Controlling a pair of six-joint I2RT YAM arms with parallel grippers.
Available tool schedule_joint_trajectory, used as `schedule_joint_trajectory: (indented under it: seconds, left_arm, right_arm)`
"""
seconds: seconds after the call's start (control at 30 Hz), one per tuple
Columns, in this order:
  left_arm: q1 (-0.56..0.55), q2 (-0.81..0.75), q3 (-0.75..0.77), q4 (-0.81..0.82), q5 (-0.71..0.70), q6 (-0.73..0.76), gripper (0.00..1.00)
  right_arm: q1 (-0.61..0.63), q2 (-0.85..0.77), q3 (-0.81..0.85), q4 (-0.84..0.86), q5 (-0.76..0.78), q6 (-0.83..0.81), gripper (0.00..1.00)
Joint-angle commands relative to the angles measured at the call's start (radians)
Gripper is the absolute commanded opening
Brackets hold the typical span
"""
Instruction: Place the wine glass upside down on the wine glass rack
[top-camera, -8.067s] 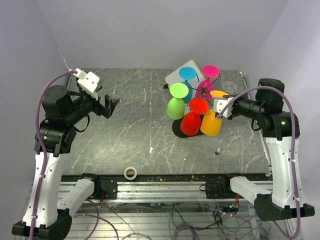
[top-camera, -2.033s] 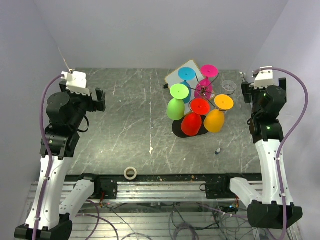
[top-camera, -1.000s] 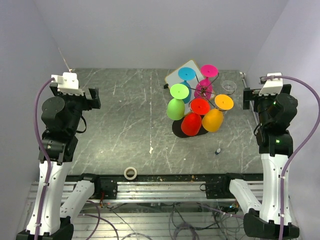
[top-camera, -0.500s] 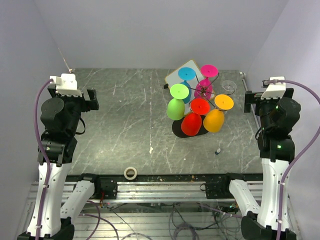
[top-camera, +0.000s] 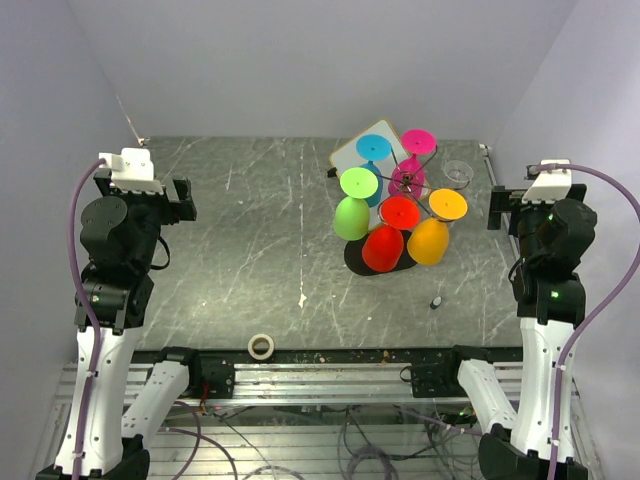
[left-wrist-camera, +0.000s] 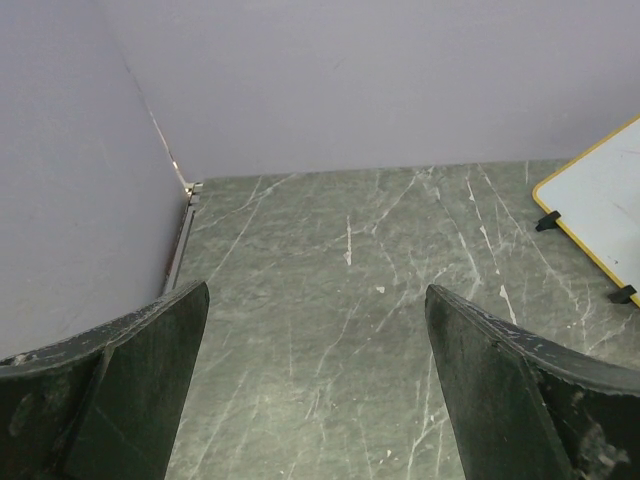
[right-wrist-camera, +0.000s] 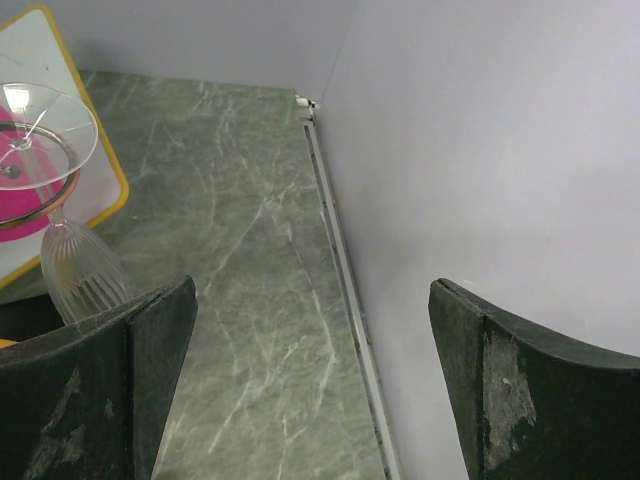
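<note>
The left arm (top-camera: 98, 345) and right arm (top-camera: 545, 345) have white links, black joints, white wrist boxes and looping purple cables (top-camera: 74, 220).

The right gripper (right-wrist-camera: 312, 290) is seen with its jaws spread wide, nothing between them; one dark, scuffed finger (right-wrist-camera: 100, 390) fills the lower left corner and the other the lower right; a green marbled table (right-wrist-camera: 250, 250) is seen between them; a pale wall (right-wrist-camera: 500, 130) takes up the right side, met by a metal rail (right-wrist-camera: 345, 270) along the table's edge; at the left edge a clear ribbed glass (right-wrist-camera: 80, 265) is seen foot up; a white board (right-wrist-camera: 30, 45) with a yellow rim lies behind it, upper left.
</note>
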Motion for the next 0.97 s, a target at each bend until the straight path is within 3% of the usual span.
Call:
schedule_joint_trajectory:
  seconds: [0.0,0.93]
  left_arm:
    - [0.009,-0.012,-0.007,-0.007,0.017,0.018,1.0]
    - [0.015,-0.02,-0.04,-0.006,0.066,0.027,1.0]
  right_arm:
    - [-0.011,0.0,-0.006,0.007,-0.011,0.016,1.0]
    - [-0.011,0.011,-0.034,0.025,-0.039,0.023,1.0]
